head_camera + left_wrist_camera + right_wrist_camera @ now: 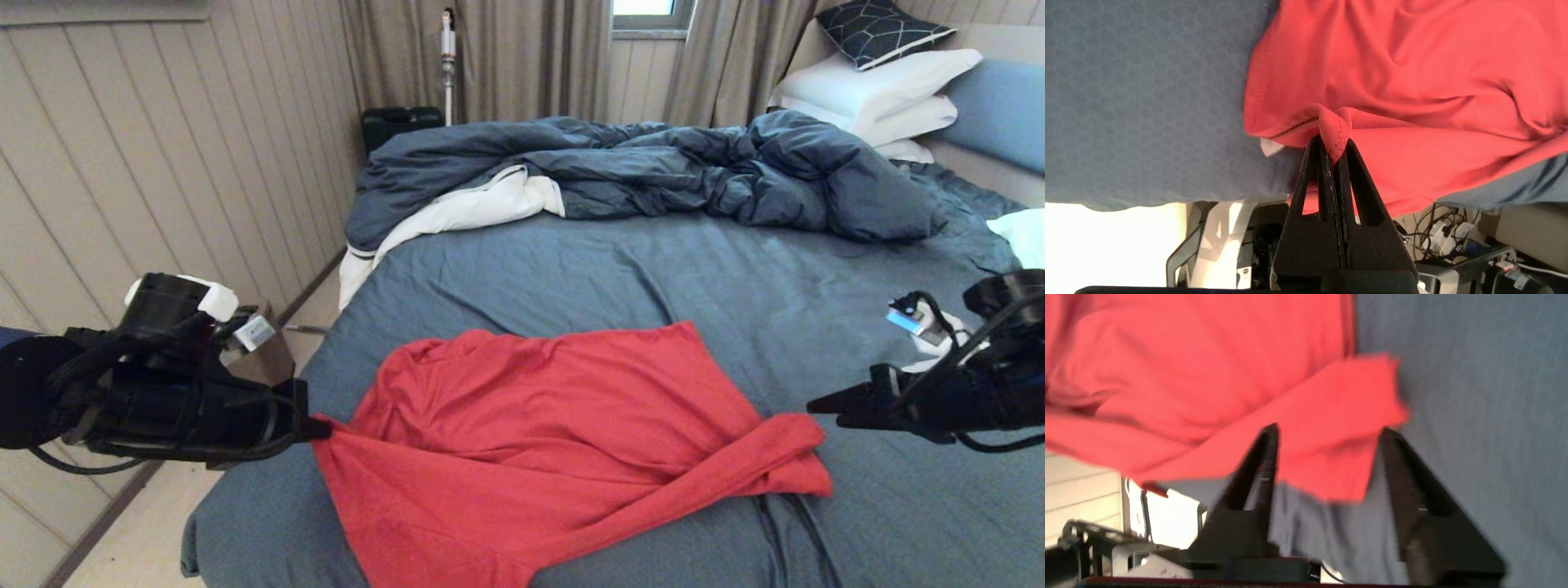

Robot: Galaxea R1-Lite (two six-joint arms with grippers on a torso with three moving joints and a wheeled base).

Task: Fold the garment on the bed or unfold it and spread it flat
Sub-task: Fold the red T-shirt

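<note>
No print or lettering shows on the shirt (563, 425), and the small white tag (1271, 147) at its hem is too small to read. The shirt lies rumpled on the near part of the bed (735, 269). The left gripper (1333, 153), reaching steeply down at the bed's left edge, pinches a fold of the hem. The right gripper (1327, 433) points steeply down just beside the shirt's right corner, jaws apart and empty.

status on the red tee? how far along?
Early. Done: red T-shirt lies on the bed, roughly spread but rumpled, right corner doubled over. In hand: left pincer is shut on the left hem corner; right pincer is open beside the doubled corner, holding nothing. Left: grip that corner, pull the shirt flat.
</note>
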